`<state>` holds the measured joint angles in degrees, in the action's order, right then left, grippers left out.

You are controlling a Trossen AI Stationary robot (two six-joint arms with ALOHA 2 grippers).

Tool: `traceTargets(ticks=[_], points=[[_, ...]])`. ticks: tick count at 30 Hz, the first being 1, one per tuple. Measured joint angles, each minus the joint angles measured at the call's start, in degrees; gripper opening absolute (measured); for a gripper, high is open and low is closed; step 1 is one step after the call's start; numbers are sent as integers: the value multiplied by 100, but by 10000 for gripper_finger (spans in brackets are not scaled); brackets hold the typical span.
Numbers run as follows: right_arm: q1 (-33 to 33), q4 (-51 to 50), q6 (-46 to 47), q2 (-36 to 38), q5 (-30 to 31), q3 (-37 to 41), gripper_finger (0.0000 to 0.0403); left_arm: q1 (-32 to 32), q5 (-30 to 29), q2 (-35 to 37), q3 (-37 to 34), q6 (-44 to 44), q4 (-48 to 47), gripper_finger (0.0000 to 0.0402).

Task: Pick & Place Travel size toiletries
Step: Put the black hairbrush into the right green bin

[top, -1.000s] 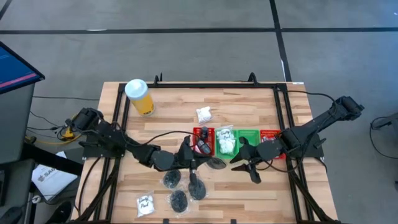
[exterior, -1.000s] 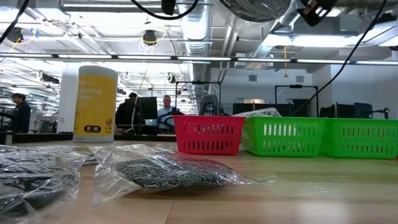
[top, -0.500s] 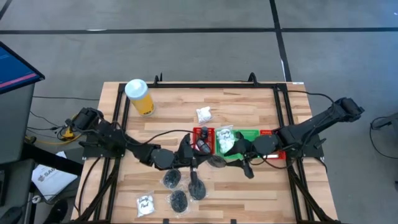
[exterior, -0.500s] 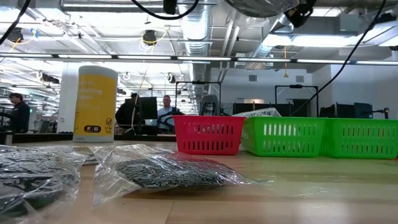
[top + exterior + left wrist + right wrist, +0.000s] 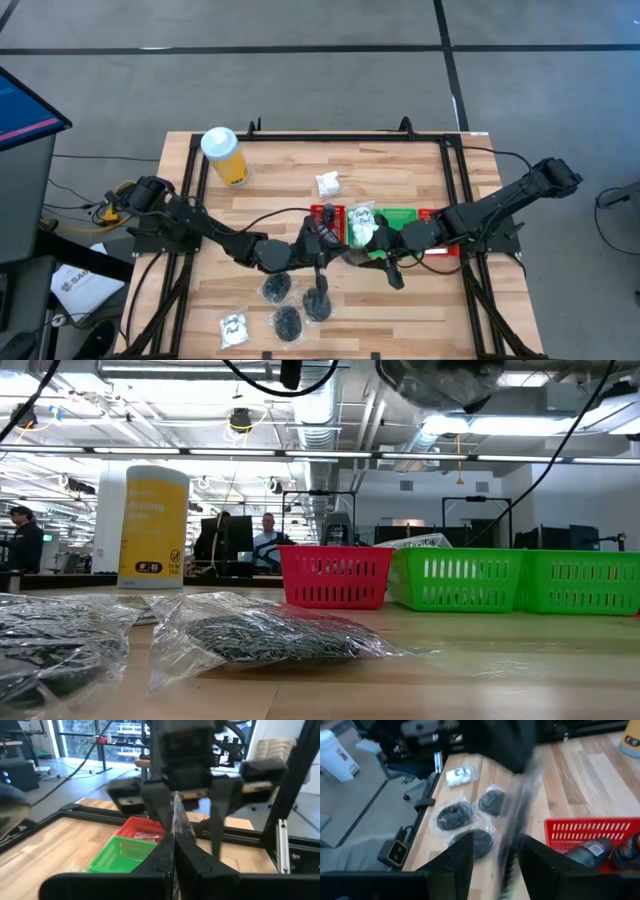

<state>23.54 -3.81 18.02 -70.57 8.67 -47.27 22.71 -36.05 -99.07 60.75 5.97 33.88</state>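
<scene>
Jaws of the left gripper (image 5: 173, 851) are seen pressed shut on a clear bag (image 5: 179, 820), which is held in the air near the red tray (image 5: 325, 226). Around that same bag the right gripper (image 5: 509, 854) is placed with its jaws parted. Three bags of black pieces (image 5: 277, 289) and two white sachets (image 5: 233, 327) are left lying on the tabletop (image 5: 290, 170).

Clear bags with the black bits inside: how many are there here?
4. Three clear bags lie at the table's near side. A fourth bag, seen edge-on, hangs pinched in the left gripper. The red tray may hide more.
</scene>
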Motion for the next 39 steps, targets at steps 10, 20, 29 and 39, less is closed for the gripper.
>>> traceTargets(ticks=[10, 20, 29, 39], points=[[84, -40, -46, 11, -4, 0, 36, 11, 18, 20, 2, 25, -29, 0], [82, -85, -155, 11, -23, 0, 24, 10, 284, 23, 2, 26, -36, 1], [75, -673, -166, 205, 197, -2, 16, 18, 294, 23, 0, 25, -58, 46], [75, -2193, 536, 813, 642, -2, 16, 25, 292, 71, -2, -4, -55, 78]])
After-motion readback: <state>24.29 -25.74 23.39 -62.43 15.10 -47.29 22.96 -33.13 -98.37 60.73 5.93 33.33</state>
